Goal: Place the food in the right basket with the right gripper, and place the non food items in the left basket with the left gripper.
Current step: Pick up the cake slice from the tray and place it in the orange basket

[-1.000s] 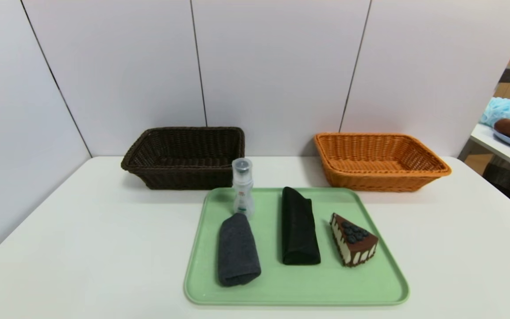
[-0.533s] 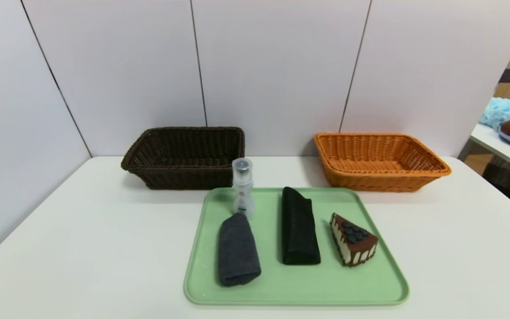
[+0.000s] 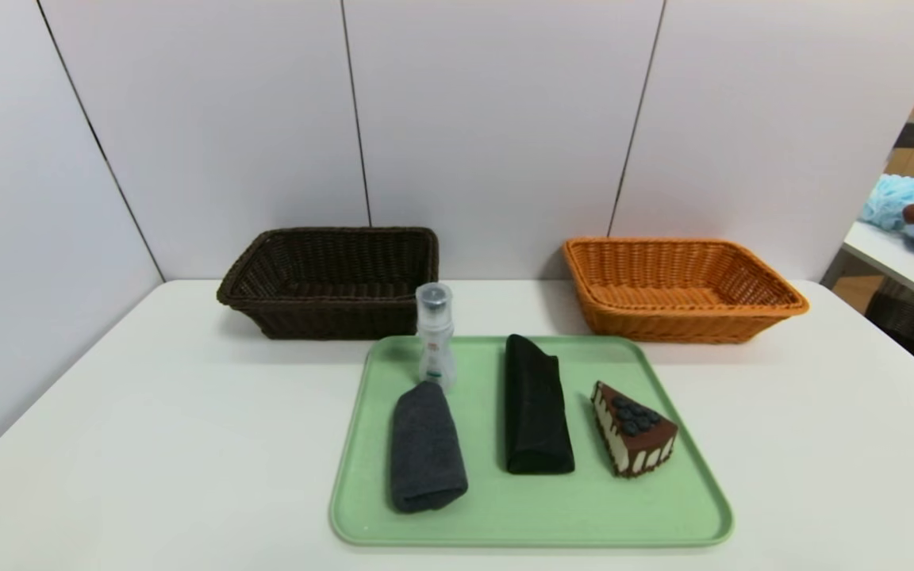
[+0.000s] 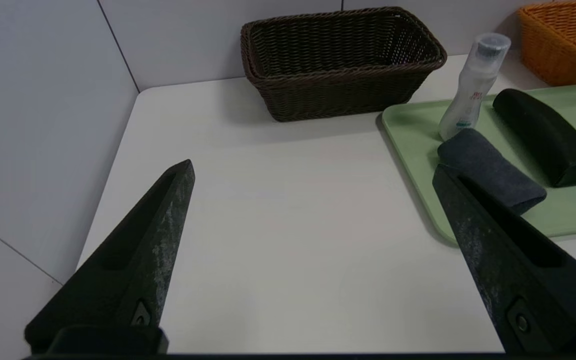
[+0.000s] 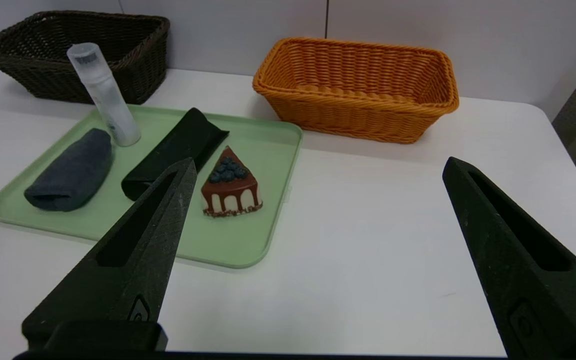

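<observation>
Sitting near the right edge of the green tray: one chocolate cake slice topped with blueberries, the only food in view. Lying beside it toward the middle, one folded black cloth; lying near the tray's left edge, one rolled grey cloth; standing upright at the tray's far left corner, just behind the grey roll, one clear bottle. Waiting empty along the tabletop's far edge, two baskets: one dark brown basket toward the left, one orange basket toward the right. Hovering above the near left part of the tabletop, the left hand, prongs spread wide and holding nothing; hovering above the near right part, the right hand, likewise spread and empty. Nothing sorted yet. Likely trouble ahead: tipping the tall, narrow bottle while reaching for the grey roll almost touching it; unrolling either cloth through a pinch on a loose fold; squeezing or toppling the cake slice with an off-centre grip; crossing both arms over the one tray.
</observation>
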Robot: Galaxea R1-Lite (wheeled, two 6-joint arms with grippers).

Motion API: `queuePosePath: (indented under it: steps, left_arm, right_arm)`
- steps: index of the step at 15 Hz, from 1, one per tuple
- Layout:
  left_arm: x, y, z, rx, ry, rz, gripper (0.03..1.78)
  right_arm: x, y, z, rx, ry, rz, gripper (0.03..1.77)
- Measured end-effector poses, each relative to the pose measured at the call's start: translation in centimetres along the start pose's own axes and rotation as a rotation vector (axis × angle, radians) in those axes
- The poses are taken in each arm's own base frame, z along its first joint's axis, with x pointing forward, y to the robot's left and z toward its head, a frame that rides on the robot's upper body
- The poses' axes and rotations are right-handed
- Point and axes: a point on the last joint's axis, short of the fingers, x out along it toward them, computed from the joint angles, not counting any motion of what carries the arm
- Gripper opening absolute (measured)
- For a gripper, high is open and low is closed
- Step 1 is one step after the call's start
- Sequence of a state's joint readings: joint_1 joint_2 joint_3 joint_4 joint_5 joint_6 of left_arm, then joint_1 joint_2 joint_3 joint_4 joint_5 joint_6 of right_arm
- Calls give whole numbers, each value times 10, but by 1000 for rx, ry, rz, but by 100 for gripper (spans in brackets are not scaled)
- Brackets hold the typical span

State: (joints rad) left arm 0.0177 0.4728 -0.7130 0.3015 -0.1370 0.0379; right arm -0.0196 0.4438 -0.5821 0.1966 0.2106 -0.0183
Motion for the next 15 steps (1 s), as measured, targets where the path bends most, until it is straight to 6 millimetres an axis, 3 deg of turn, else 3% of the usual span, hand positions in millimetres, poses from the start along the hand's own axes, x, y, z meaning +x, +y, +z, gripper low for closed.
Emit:
queuePosePath:
  steps: [3, 5, 10, 12, 15]
  left_arm:
    - [25, 6, 56, -48, 114, 0, 169]
    - [47, 9, 66, -91, 273, -2, 169]
    - [102, 9, 43, -157, 550, -66, 169]
    - [126, 3, 22, -159, 622, -116, 169]
    - [156, -13, -2, -182, 676, -194, 169]
  right_arm:
    - [32, -6, 53, 25, 99, 65, 170]
    - [58, -6, 77, 39, 194, 143, 170]
    - [122, 22, 85, 56, 463, 329, 170]
    - [145, 42, 77, 55, 553, 330, 170]
    - [169, 57, 63, 37, 644, 328, 170]
